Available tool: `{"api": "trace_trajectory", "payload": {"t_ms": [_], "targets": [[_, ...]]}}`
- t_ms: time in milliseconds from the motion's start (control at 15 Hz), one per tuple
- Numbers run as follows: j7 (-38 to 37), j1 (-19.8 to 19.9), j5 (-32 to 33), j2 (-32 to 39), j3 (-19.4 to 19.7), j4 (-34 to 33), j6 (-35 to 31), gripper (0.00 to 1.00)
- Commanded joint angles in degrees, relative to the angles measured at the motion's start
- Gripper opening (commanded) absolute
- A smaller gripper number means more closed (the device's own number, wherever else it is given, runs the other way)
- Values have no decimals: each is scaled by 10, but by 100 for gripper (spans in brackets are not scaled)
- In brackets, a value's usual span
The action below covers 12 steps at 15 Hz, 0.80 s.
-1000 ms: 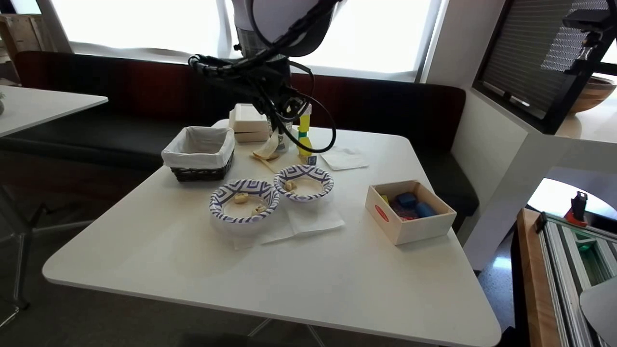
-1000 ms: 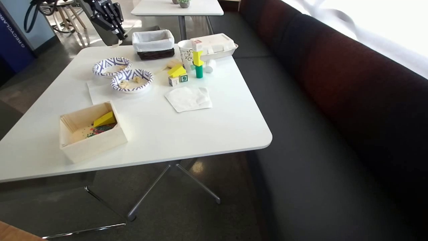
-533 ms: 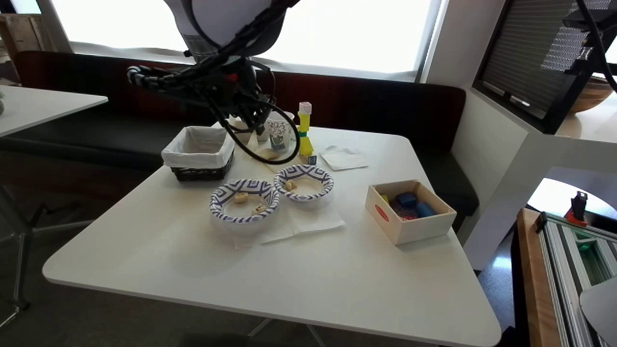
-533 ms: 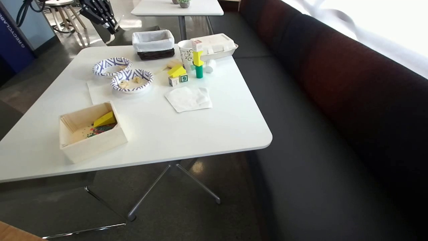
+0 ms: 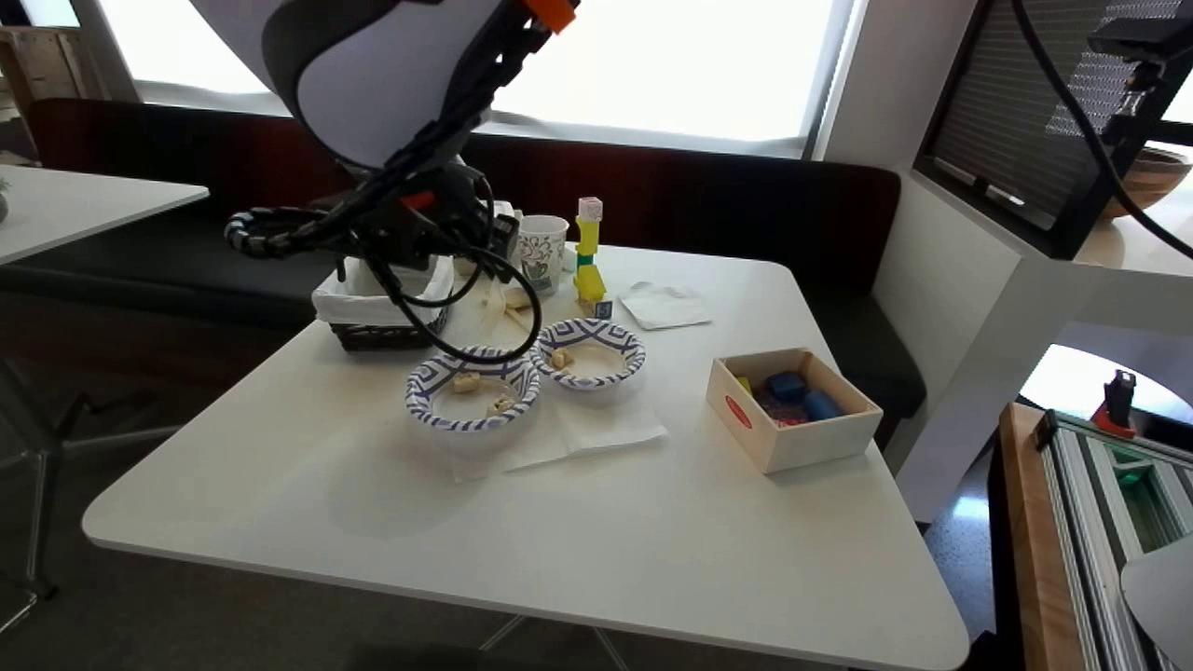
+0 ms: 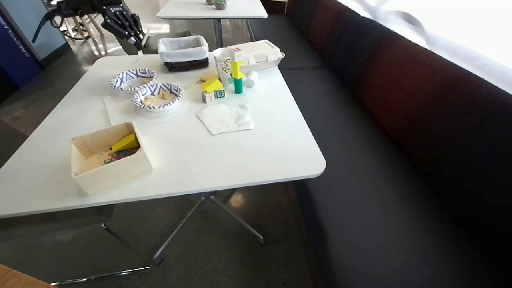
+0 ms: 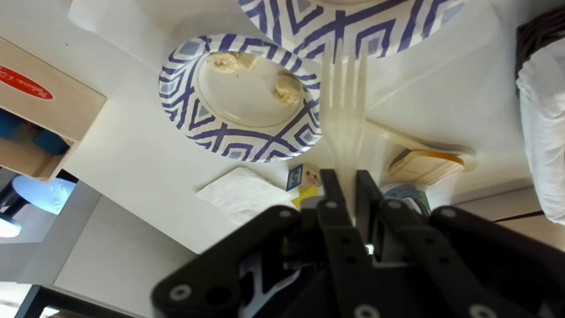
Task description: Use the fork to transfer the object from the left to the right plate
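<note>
Low in the wrist view, the black end effector (image 7: 348, 182) pinches a slim white plastic fork (image 7: 346, 134), tines outward. Beyond, left of centre, a round blue-patterned paper plate (image 7: 242, 101) holds pale food pieces (image 7: 287, 90); a matching plate (image 7: 315, 27) meets the top edge.

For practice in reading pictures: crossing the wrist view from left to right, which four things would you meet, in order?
Wooden box → lower patterned bowl → fork → white-lined basket

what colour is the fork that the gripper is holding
The fork is pale white, clearest in the wrist view.
</note>
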<state>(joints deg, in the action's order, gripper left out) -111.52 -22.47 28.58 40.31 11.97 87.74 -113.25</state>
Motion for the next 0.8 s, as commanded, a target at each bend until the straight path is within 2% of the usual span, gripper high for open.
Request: {"api": "trace_trajectory", "payload": {"t_ms": [0,733], "targets": [[-16,13,17,64,-9,-80,43,3],[3,8,6,191,-12,-247,135,3]]}}
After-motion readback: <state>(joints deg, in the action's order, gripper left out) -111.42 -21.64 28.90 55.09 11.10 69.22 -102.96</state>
